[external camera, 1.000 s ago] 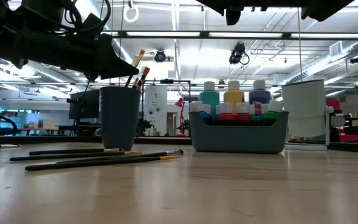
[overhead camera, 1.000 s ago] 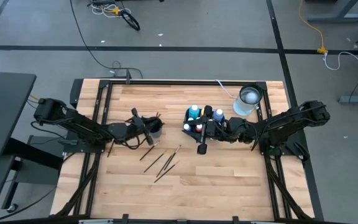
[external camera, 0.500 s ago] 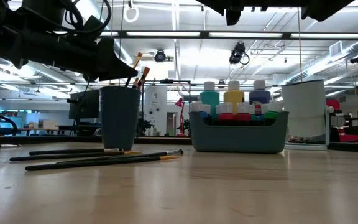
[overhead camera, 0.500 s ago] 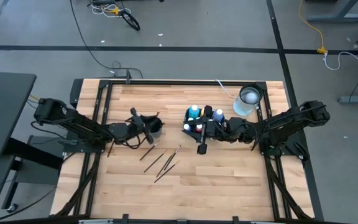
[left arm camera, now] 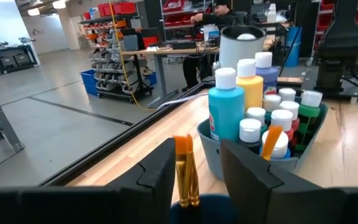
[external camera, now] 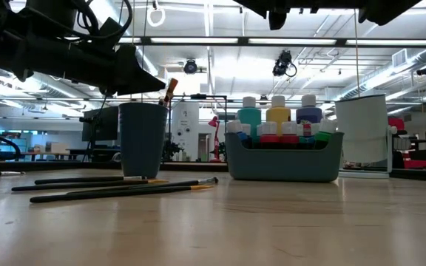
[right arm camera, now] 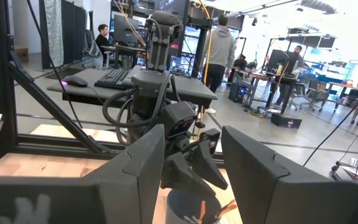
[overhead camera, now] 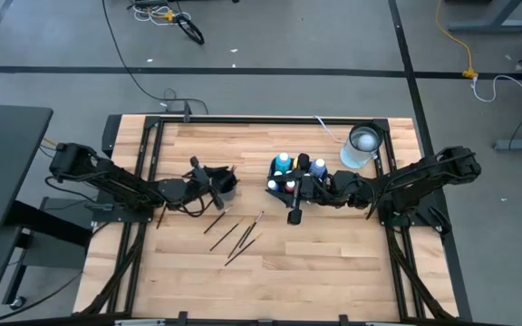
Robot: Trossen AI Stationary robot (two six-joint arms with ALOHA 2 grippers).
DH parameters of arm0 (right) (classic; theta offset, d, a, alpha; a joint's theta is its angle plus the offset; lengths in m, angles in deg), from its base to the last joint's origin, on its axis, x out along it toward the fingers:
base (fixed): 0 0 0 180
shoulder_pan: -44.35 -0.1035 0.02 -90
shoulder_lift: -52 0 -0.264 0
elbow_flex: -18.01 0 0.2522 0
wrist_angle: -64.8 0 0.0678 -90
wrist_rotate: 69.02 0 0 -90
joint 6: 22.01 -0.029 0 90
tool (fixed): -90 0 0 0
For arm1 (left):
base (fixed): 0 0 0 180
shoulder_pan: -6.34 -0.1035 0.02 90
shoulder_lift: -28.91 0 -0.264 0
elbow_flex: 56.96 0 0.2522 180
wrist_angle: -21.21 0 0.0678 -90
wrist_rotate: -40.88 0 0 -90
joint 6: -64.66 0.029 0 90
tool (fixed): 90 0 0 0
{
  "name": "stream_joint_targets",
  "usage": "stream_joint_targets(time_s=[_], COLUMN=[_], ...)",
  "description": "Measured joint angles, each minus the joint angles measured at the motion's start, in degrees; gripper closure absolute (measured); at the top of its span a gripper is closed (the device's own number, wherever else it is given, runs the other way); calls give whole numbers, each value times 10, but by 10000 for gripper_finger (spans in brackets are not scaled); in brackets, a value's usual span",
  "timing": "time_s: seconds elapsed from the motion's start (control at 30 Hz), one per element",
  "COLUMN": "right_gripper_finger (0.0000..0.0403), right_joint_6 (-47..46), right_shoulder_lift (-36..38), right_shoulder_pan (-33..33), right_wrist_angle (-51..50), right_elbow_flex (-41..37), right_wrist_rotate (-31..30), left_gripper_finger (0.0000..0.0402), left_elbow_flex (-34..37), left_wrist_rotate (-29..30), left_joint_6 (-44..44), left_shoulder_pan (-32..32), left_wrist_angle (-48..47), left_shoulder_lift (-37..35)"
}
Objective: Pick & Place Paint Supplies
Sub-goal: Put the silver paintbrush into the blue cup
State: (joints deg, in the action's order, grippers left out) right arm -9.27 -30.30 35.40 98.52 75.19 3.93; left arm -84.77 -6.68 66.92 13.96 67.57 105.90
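Left gripper (left arm camera: 194,180) over the dark cup (external camera: 143,139), fingers parted, clamped on nothing; orange-tipped paintbrushes (left arm camera: 186,171) upright in the gap between them, bristles up, standing in the cup. More paintbrushes (overhead camera: 234,237) flat on the wooden table (overhead camera: 315,263) just in front of the cup. Grey bin (external camera: 285,157) of white-capped paint bottles (left arm camera: 229,106) beside the cup. Right gripper (overhead camera: 294,201) high above the bin, fingers apart, holding nothing. White container (overhead camera: 362,145) beyond the bin.

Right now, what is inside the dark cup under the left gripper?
Paintbrushes stand in the dark cup, bristle ends up; the left gripper is open above it. The cup wall hides their handles.
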Motion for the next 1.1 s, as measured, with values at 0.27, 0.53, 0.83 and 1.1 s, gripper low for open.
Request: stream_joint_targets(time_s=[0.27,0.53,0.83,1.1], right_gripper_finger=[238,238,238,238], right_joint_6=[0,0,0,0], right_shoulder_lift=[0,0,0,0], right_shoulder_pan=[0,0,0,0], right_wrist_angle=[-1,-5,-4,-4], right_elbow_flex=[0,0,0,0], right_wrist_rotate=[0,0,1,1], left_gripper_finger=[251,251,251,251], left_elbow_flex=[-1,-1,-1,-1], left_wrist_rotate=[1,1,33,93], left_joint_6=[15,45,85,79], left_shoulder_pan=[7,48,113,175], left_wrist_angle=[10,10,3,-29], left_shoulder_lift=[-27,-95,-154,-167])
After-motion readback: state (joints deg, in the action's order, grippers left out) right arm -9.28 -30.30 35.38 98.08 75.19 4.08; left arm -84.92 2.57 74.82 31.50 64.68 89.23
